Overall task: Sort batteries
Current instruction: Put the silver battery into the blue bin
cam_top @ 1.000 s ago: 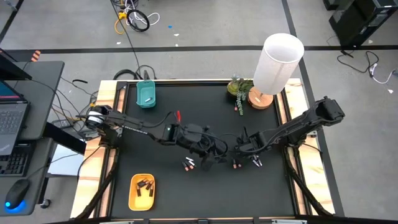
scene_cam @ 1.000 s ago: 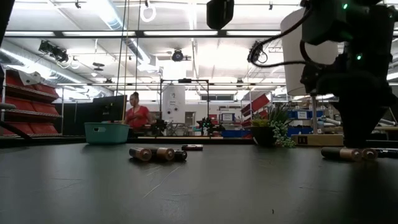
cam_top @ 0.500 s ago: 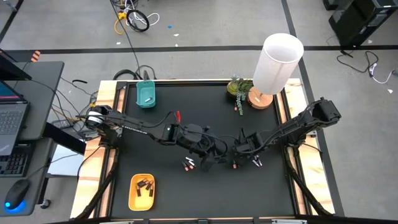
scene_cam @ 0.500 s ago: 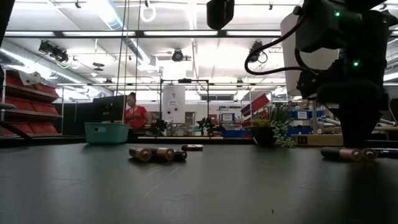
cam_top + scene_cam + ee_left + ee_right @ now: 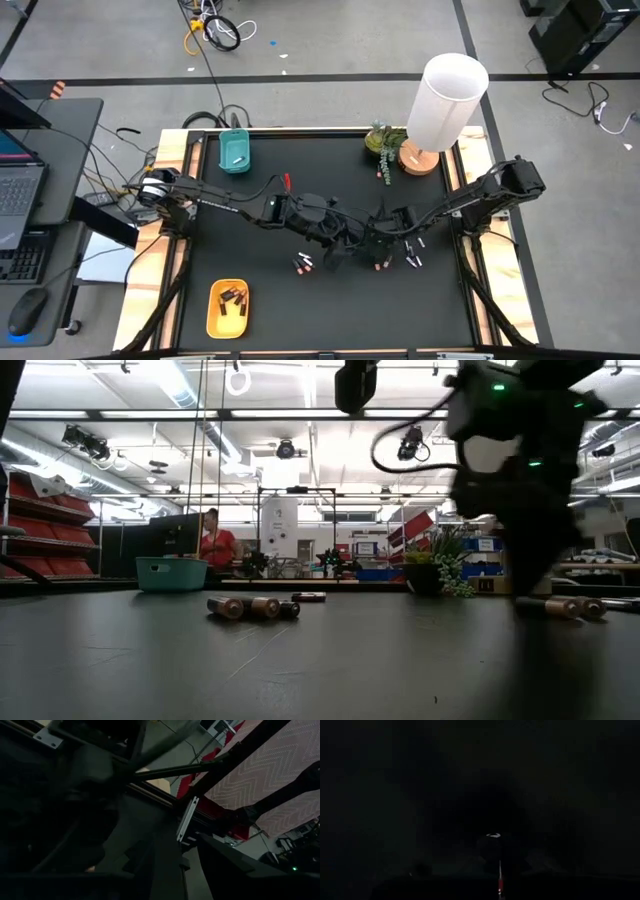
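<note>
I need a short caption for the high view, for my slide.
Both arms meet mid-table over loose batteries; yellow tray already holds some, teal tray stands at the far left.

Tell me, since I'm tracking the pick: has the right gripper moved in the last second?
Yes. In the high view the right gripper has shifted left, farther from the lamp side and closer to the left gripper.

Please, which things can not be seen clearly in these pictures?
- High view: what the right gripper closes on is hidden under it.
- Right wrist view: almost all dark.
- Low view: the right arm is blurred.
- High view: the slim batteries in the yellow oval tray are too small to tell their type.
- Left gripper: fingers hidden by the arm.
</note>
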Available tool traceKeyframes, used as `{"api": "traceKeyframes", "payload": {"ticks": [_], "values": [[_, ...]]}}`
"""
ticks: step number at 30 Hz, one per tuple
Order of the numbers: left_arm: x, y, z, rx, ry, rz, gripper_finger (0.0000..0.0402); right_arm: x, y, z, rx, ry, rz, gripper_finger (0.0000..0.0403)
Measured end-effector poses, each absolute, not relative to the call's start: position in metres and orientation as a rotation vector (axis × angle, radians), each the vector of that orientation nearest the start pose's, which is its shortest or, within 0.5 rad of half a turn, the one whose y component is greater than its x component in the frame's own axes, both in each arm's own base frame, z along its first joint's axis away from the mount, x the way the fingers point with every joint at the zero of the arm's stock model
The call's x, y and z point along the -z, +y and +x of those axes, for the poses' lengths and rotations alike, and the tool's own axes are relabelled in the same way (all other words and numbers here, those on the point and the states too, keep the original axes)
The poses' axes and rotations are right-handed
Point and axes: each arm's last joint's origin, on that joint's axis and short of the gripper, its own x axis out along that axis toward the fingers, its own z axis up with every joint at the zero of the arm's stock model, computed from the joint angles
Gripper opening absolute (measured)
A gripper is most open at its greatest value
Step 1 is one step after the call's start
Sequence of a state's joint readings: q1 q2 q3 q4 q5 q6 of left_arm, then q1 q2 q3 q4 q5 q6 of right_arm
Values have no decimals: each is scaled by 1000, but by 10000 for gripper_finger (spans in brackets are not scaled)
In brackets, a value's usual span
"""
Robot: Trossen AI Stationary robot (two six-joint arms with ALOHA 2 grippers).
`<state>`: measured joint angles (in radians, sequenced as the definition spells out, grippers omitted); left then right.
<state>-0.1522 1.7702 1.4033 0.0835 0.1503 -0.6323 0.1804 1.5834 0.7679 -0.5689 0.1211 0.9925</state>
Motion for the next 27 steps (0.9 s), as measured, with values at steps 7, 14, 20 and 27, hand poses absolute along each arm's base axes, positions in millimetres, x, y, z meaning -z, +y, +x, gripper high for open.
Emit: {"api": "traceKeyframes", "payload": {"ticks": [7, 14, 20, 27], "values": [[-302, -66, 409, 203, 386, -628, 161, -145, 32, 257, 598, 1128, 711, 4], [-290, -66, 405, 132, 523, -695, 161, -169, 26, 254, 580, 1009, 730, 2], [-285, -65, 402, 68, 564, -705, 161, -199, 23, 247, 553, 850, 769, 1], [-285, -66, 402, 64, 559, -697, 161, -252, 21, 228, 523, 500, 791, 0]]}}
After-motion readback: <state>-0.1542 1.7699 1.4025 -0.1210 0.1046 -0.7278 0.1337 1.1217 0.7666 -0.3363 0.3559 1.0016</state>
